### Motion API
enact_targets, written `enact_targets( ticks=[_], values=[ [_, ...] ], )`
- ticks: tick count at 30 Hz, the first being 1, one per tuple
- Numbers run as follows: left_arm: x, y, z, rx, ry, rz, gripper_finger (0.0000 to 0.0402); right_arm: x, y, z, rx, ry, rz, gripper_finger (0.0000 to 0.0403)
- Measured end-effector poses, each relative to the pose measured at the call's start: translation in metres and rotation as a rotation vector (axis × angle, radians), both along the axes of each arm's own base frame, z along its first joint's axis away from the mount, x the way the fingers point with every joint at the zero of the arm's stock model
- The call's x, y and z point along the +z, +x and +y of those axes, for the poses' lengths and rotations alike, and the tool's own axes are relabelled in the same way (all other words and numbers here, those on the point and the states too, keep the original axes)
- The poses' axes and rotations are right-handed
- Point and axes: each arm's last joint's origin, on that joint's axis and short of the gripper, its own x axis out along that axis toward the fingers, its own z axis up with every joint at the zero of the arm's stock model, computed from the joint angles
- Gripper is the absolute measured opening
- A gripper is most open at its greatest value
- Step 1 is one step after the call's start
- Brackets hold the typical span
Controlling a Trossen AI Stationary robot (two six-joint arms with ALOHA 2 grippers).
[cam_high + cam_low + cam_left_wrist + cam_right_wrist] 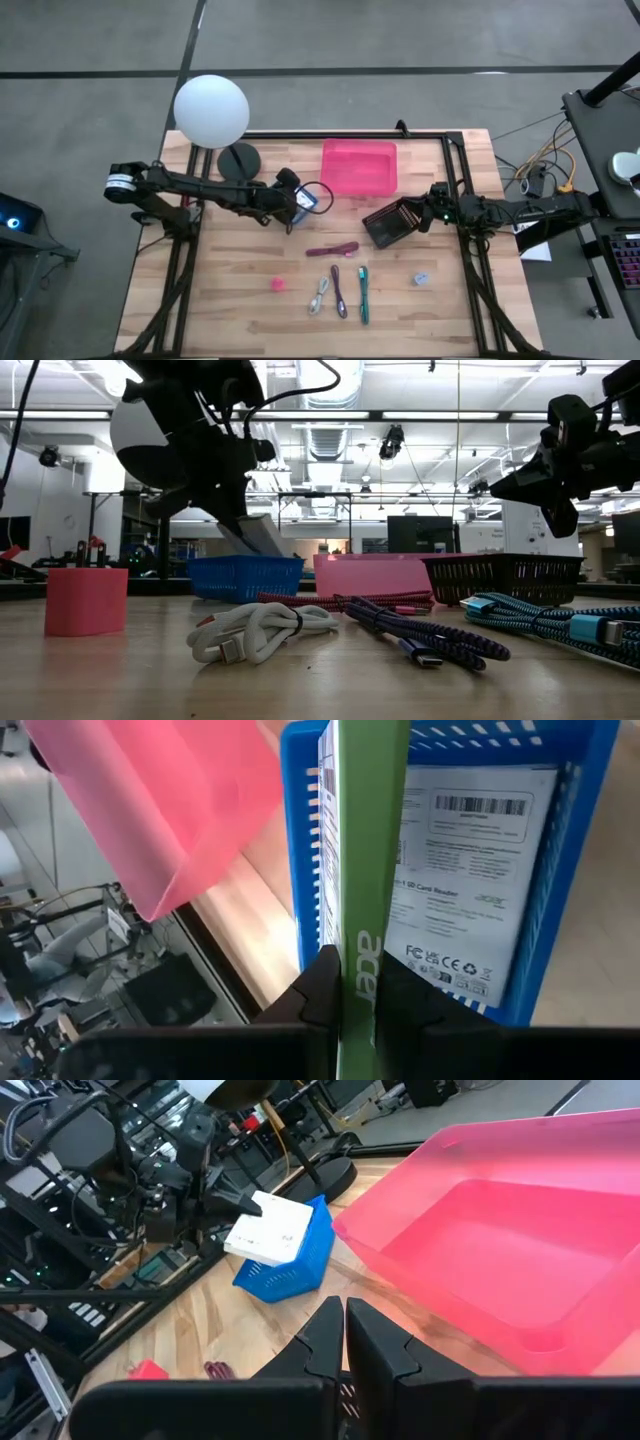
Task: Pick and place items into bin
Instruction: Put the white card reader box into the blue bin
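**A:** How far along are you on this one?

**B:** You've barely started, I'd say. Nothing shows inside the pink bin point(358, 145). Six items lie loose on the table, all in front of the pink bin: the maroon cable point(332, 249) nearest it, then the white cable point(319, 297), purple cable point(340, 290) and teal cable point(363, 293) side by side farther out. The pink cube point(278, 284) sits off toward the left arm's side, the grey piece point(421, 279) toward the right arm's.

**A:** Anything in hand?

**B:** Yes. Your left gripper point(355, 965) is clamped on the green edge of a white box point(270, 1230). It holds the box tilted, lower end down in the blue basket point(300, 1275), which stands just beside the pink bin. Can't tell if the box rests on the basket floor.

**A:** Arm poses?

**B:** Your left arm reaches in low, from the lamp side toward the pink bin, wrist angled down. Your right gripper point(345, 1312) hangs above the table by the dark basket point(385, 228), on the pink bin's other side. Its fingers are pressed together with nothing between them, and it points at the bin.
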Motion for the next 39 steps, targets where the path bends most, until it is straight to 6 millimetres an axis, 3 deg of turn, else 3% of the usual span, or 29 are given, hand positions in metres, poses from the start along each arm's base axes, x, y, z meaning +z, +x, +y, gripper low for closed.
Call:
enact_targets(
  ticks=[29,39],
  values=[
    [-0.015,-0.003,0.003,0.039,0.056,-0.019,0.002,0.0,0.0,0.0,0.0,0.0,-0.001,0.0009],
    [-0.016,-0.002,0.005,0.064,-0.046,-0.064,0.0076,0.0,0.0,0.0,0.0,0.0,0.0,0.0009]
  ],
)
